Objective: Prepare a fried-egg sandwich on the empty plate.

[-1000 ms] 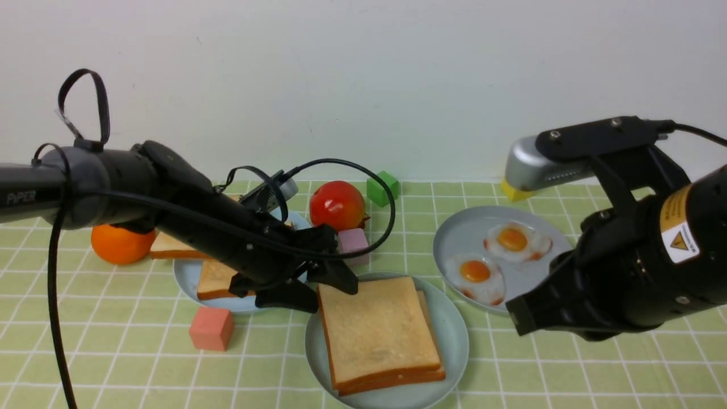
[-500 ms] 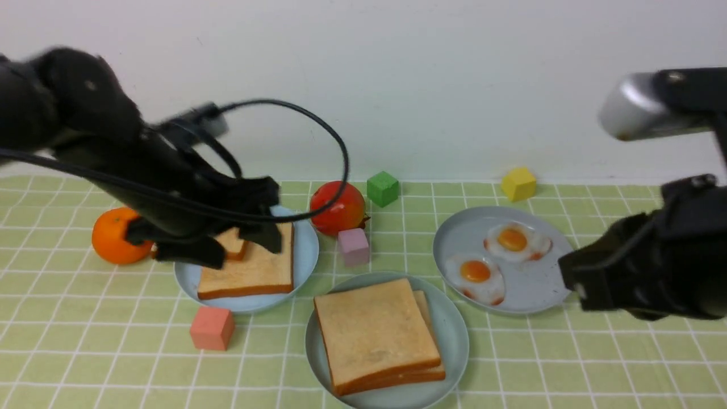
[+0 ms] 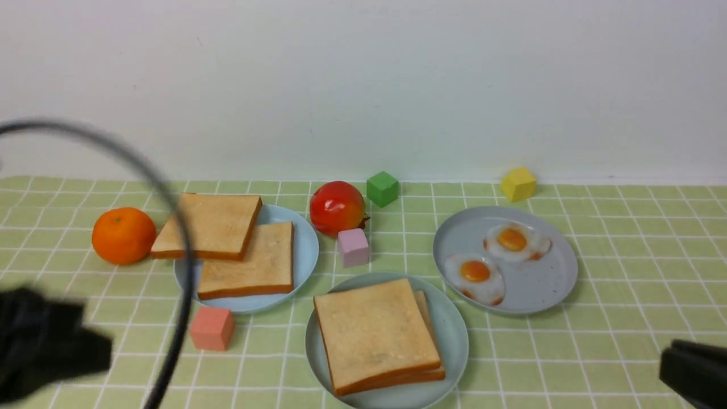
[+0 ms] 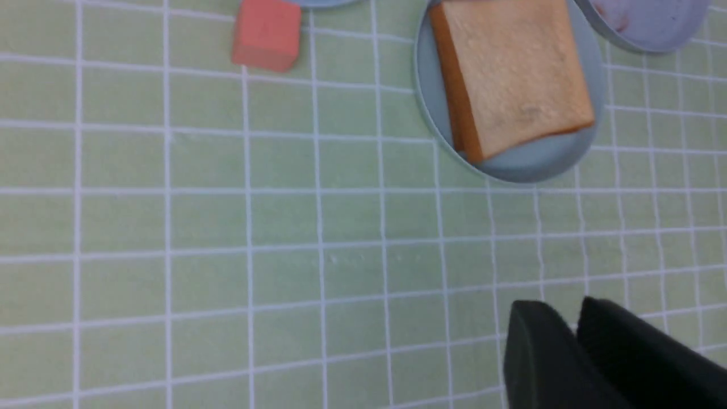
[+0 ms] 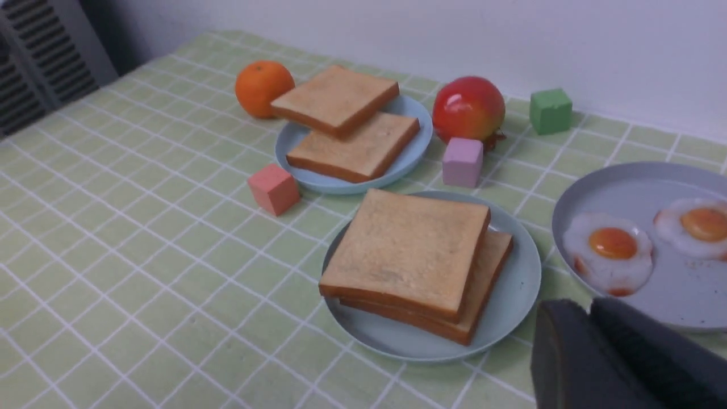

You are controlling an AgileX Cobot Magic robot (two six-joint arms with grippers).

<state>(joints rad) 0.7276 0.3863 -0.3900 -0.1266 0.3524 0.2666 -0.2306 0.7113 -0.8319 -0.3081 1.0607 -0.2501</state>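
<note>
Both arms have drawn back from over the plates to the near corners of the front view, leaving the surface open. Left gripper (image 4: pixel 559 312): together, empty. Right gripper (image 5: pixel 579 309): together, empty. Sandwich (image 3: pixel 377 332) sits on the mint plate (image 3: pixel 457 341), centre front, top slice skewed off the lower one; no egg can be seen between them, so filling unconfirmed. It lies forward and inward of both grippers, with neither arm clearly nearer. Two eggs (image 3: pixel 474 271) remain on the grey plate (image 3: pixel 559 284), near the mint plate's right rim. Red cube (image 3: pixel 211 328) stands near its left rim. Bare cloth in front and on both near sides gives free approach.
</note>
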